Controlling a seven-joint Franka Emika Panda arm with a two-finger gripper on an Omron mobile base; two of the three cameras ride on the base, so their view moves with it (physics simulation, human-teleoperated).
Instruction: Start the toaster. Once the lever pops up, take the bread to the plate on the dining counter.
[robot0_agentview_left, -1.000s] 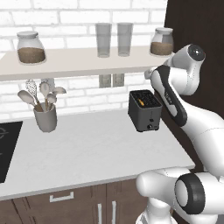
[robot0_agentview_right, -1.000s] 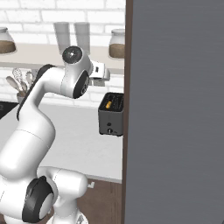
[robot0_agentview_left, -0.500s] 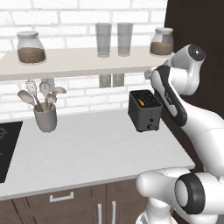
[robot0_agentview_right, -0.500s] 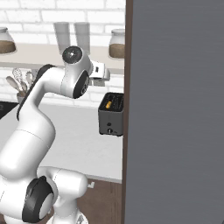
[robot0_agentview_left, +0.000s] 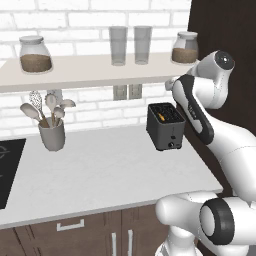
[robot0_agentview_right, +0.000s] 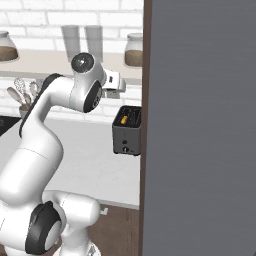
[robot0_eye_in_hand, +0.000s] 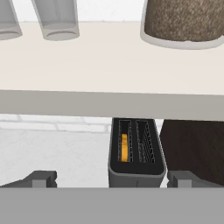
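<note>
While jaws spread wide, empty | bread (robot0_eye_in_hand: 124, 147) in toaster (robot0_eye_in_hand: 136, 154) slot, seen from above

shelf (robot0_eye_in_hand: 109, 103) overhanging toaster (robot0_eye_in_hand: 136, 151), worktop (robot0_agentview_left: 100, 170) open

I can't read any text, label, brand, number or sign from here. The toaster (robot0_agentview_left: 165, 126) shows a plain dark front with a small pale knob at about six o'clock on its face, no lettering that I can make out. The jars (robot0_agentview_left: 36, 54) and glasses (robot0_agentview_left: 119, 45) on the shelf (robot0_agentview_left: 90, 70) carry no labels, and the utensil crock (robot0_agentview_left: 52, 136) is blank too.
</note>
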